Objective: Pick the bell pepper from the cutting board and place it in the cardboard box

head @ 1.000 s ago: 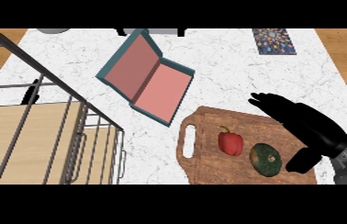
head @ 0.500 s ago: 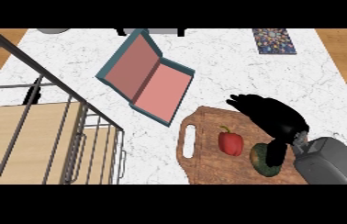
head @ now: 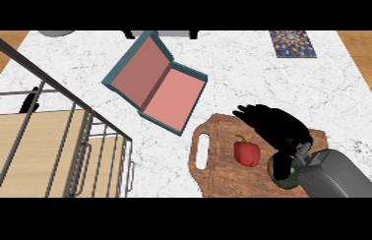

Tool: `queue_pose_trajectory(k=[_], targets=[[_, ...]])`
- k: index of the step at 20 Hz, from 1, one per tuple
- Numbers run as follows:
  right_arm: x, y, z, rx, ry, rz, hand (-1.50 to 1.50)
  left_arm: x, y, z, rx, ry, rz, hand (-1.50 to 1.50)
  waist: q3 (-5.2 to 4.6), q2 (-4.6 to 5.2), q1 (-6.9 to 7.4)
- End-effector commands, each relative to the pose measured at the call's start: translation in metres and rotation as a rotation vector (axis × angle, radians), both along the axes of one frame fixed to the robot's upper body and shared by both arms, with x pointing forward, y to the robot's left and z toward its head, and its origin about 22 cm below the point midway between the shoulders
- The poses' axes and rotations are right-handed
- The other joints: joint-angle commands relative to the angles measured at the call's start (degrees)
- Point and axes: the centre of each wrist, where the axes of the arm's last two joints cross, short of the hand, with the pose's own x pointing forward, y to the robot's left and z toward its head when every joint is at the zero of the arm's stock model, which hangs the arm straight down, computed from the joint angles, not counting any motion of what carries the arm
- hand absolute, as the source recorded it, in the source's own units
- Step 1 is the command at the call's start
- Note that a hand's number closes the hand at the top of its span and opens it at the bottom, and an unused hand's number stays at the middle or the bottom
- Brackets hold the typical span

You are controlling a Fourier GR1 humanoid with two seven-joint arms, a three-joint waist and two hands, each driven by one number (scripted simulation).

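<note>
Over the cutting board [head: 218,177], right hand [head: 272,123] has neared bell pepper [head: 246,152].

place: a kitchen, pretty clearly – home-style
counter: white marble-look top [head: 240,72] filling most of the view
board: wooden cutting board [head: 218,177] with a handle slot, sitting on the counter
food: a red pepper [head: 246,152] and a dark green veg [head: 280,169] on the board – prep stuff
rack: wire rack [head: 87,150] at the left, over a light wood surface
floor: wood floor [head: 357,42] showing past the counter's far corners
extras: open box [head: 156,84] and a patterned mat [head: 294,44] on the counter
</note>
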Motion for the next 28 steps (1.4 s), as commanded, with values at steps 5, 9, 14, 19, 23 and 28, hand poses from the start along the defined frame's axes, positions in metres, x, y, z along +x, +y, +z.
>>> queue_pose_trajectory(k=[5, 9, 14, 19, 23, 28], targets=[[-0.005, 0.016, -0.017, 0.067, 0.034, 0.027, -1.5, 0.008, -0.002, 0.013, -0.003, -0.014, -0.015, 0.0, 0.11, -0.02, -0.12], [-0.026, 0.022, -0.009, 0.1, 0.033, 0.072, -1.5, -0.006, 0.016, -0.012, 0.0, -0.014, 0.003, 0.0, 0.09, -0.04, -0.25], [-0.031, 0.034, 0.02, 0.109, 0.037, 0.098, -1.5, -0.006, -0.015, 0.007, -0.003, -0.007, -0.008, 0.0, 0.11, -0.12, -0.15], [-0.043, 0.053, -0.009, -0.036, 0.06, 0.073, -1.5, 0.001, -0.008, 0.008, 0.008, -0.008, 0.021, 0.0, 0.11, -0.08, -0.12], [-0.018, 0.045, -0.028, -0.07, 0.068, 0.001, -1.5, -0.007, -0.009, -0.002, 0.0, -0.007, -0.003, 0.0, 0.11, 0.01, 0.14], [-0.018, 0.046, -0.038, -0.052, 0.043, -0.032, 1.5, 0.0, -0.005, -0.007, 0.003, -0.017, 0.005, 0.0, 0.1, 0.01, -0.14]])
